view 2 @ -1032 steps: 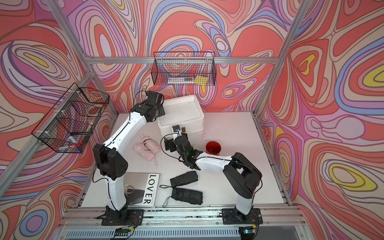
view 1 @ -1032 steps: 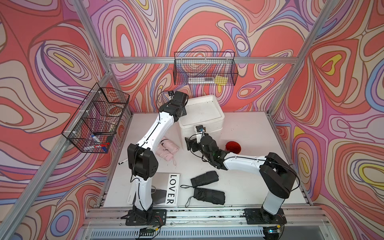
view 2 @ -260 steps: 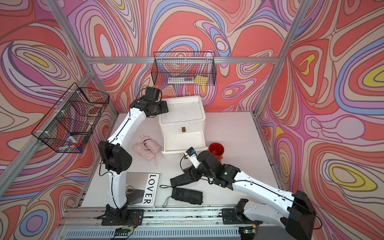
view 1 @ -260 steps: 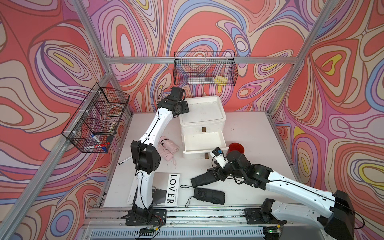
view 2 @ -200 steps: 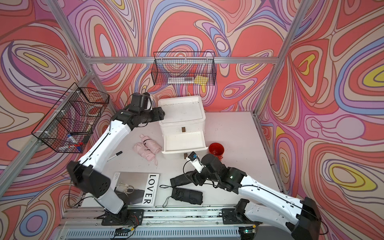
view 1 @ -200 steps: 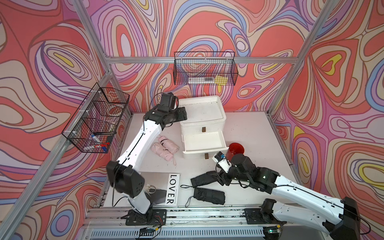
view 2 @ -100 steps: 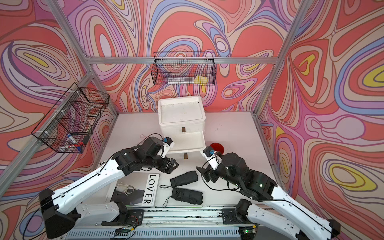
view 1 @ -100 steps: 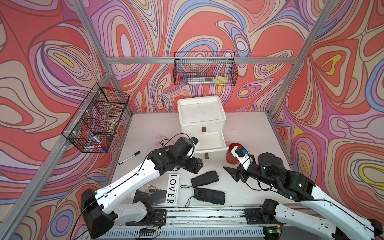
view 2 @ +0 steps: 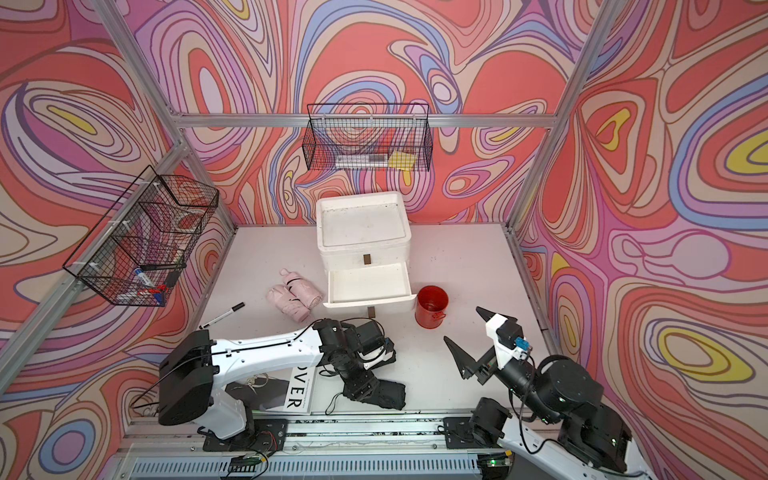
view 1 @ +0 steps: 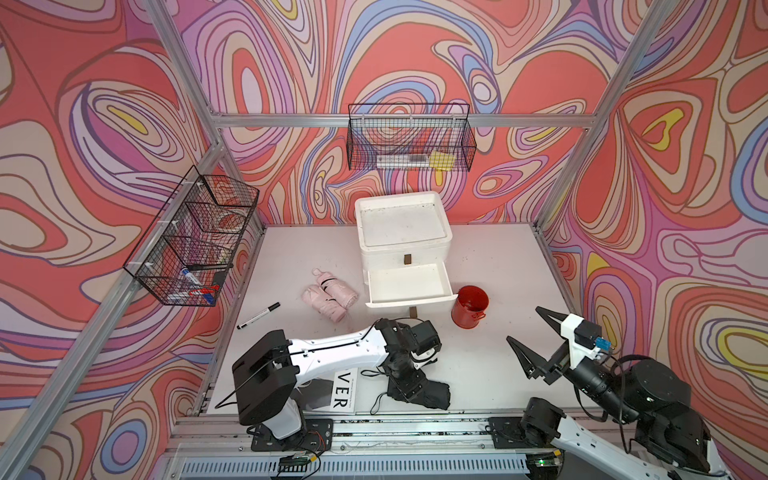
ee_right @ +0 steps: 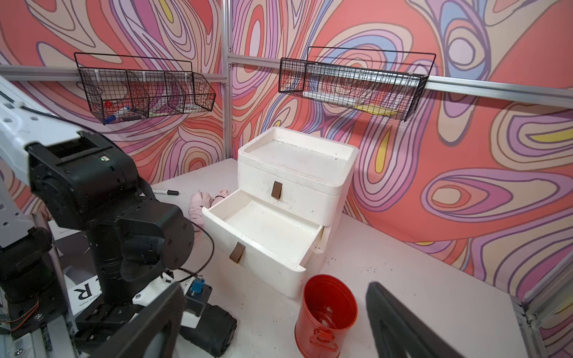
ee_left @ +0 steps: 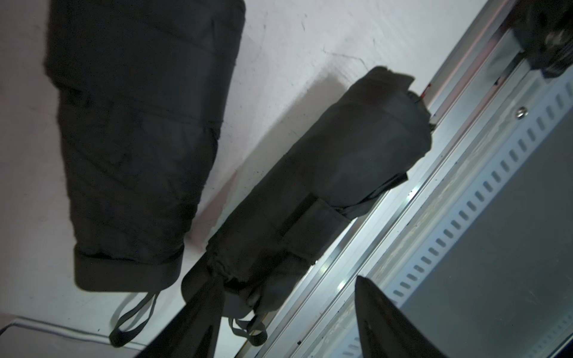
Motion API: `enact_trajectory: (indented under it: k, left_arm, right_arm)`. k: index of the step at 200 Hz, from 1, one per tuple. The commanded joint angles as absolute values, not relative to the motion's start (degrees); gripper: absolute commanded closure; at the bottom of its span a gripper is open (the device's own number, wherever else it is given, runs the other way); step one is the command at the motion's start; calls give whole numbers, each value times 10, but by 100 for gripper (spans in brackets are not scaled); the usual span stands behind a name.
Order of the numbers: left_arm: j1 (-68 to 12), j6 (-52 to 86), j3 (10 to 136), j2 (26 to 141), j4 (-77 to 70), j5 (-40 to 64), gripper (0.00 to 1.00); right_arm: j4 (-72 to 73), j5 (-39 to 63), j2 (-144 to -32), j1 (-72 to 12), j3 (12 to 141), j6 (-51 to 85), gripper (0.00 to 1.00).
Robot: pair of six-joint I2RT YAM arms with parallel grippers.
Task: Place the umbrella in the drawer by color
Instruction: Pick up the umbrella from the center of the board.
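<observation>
"While the left gripper (view 1: 409,388) hangs over the black umbrella (view 1: 434,395) at the lower middle of a top view, close to the front rail (view 1: 415,420), are its jaws on anything?"

"No. The left wrist view shows its fingers (ee_left: 390,328) apart, with the strap end of that umbrella between them and nothing pinched. A second black umbrella (ee_left: 139,139) lies just beside it."

"How will it handle?"

"Light, I'd judge. It is a soft, slick fabric sleeve over a stiff core of folded ribs, so it should give a little and then resist. The cloth may slide under the pads."

"Where should it be gripped?"

"Across the body, near the wrap band (ee_left: 310,214) at mid-length, so it lifts level. Not by the wrist loop (ee_left: 259,341), because the umbrella would dangle, swing and perhaps catch the drawer's wall."

"And the right gripper (view 1: 523,324)?"

"At the lower right, it is spread wide and empty. The lower drawer (view 1: 409,300) at centre is pulled out and bare. The pink umbrellas (view 1: 330,297) lie left of it and the red bucket (view 1: 469,309) right. Which drawer takes black, I cannot tell."
</observation>
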State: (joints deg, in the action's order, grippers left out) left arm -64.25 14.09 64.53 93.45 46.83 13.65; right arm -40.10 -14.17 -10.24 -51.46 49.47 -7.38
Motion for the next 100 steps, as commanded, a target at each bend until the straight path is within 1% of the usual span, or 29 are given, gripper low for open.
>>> enact_trajectory:
  k: [1, 29, 61, 100]
  left_arm:
    - [-646, 114, 650, 940, 485, 152, 30]
    - [-646, 123, 653, 972, 483, 139, 29]
    - [-647, 136, 671, 1029, 481, 132, 28]
    - [-647, 139, 670, 1058, 444, 135, 30]
  right_arm:
    - [-395, -140, -104, -517, 480, -92, 5]
    - [-397, -125, -143, -517, 476, -95, 5]
    - [-389, -138, -189, -517, 476, -109, 5]
    - [-369, -140, -183, -517, 472, -124, 4]
